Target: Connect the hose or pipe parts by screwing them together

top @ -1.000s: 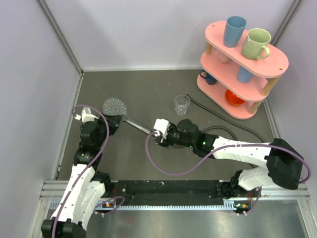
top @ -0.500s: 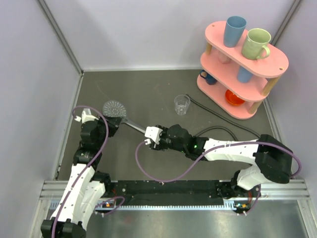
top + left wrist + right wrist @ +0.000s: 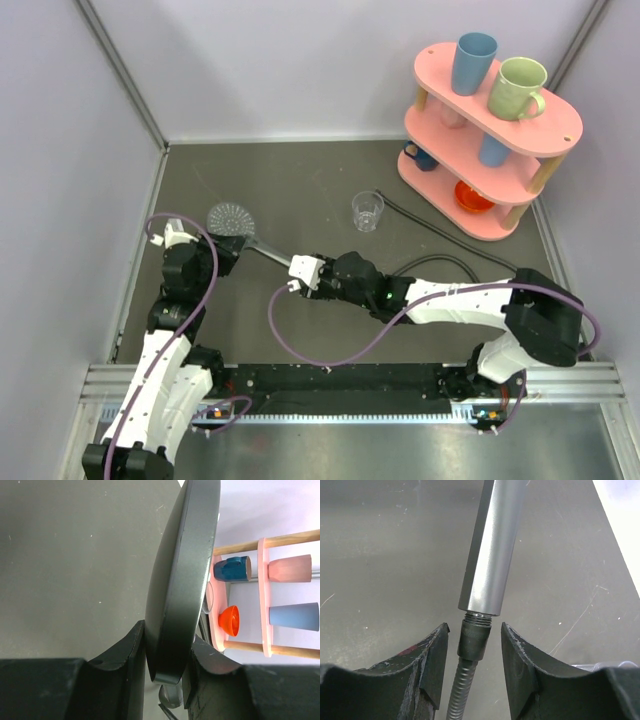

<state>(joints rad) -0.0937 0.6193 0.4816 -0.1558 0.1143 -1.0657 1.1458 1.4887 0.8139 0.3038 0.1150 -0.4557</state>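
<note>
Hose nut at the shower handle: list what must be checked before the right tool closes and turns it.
1. Grip of the left tool on the disc rim of the hand shower: ok, clamped.
2. Alignment of the hose nut with the handle end: ok in the right wrist view.
3. Position of the right tool: ok, fingers flank the nut; gaps both sides, not gripping.
4. Seating of the thread: not ok, thread shows between nut and handle.
5. Slack in the hose behind the arm: cannot tell.
6. Clearance of the glass cup: ok, stands apart from both arms.
</note>
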